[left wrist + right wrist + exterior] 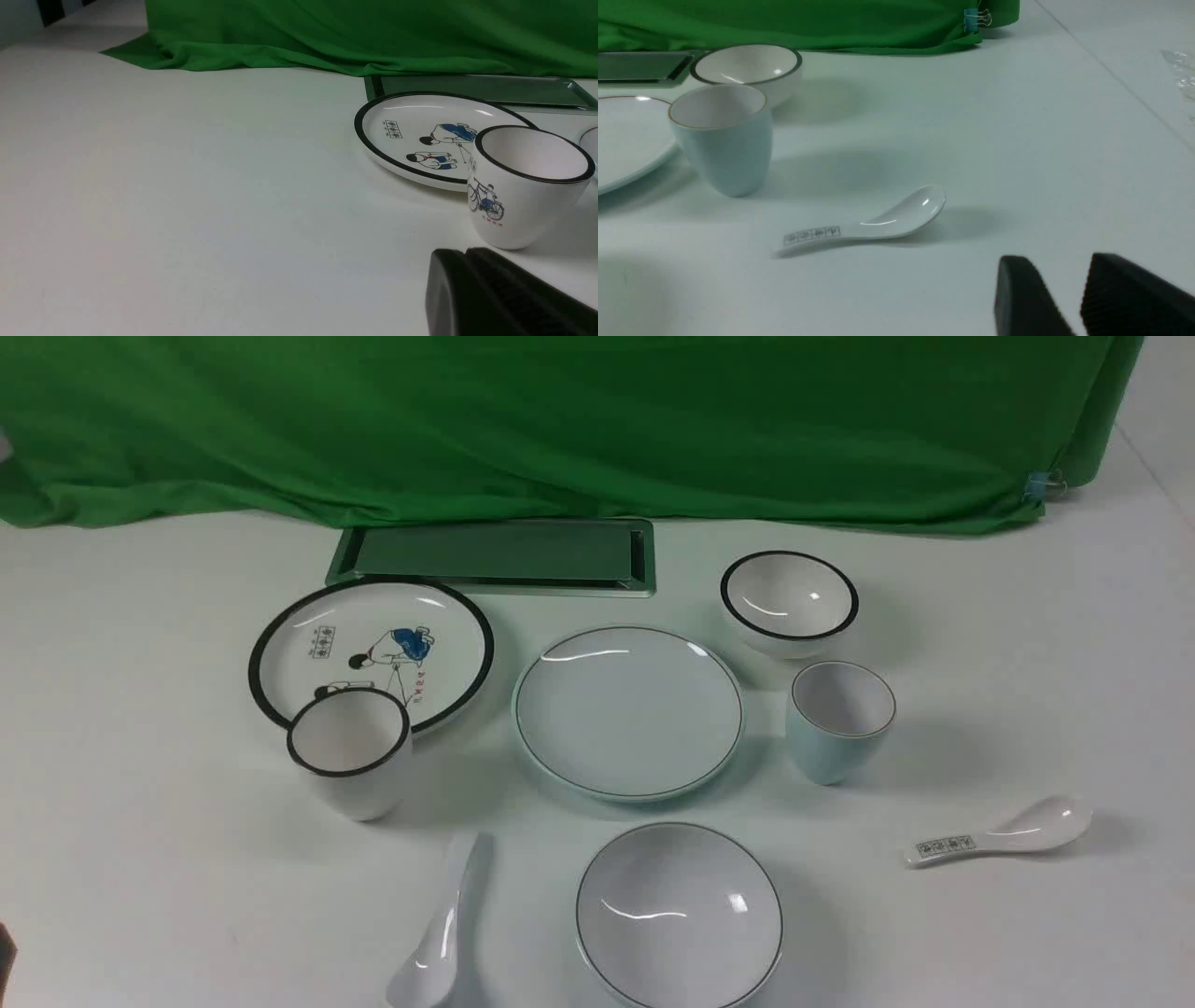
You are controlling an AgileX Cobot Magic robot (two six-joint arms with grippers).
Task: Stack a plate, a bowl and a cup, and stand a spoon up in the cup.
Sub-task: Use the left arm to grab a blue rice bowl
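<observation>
Left pincer (465, 261) was closed, right pincer (1057, 275) half-open, both empty. Wide shallow pale blue-white ceramic bowl (679, 915) lay just nearside of the round pale plate (628, 711); glazed, slippery and brittle, it was probably best gripped by its rim.

Left jaws were matte black with rounded tips. Right jaws the same black, one pad (1129, 294) finely ribbed, the other smooth.
</observation>
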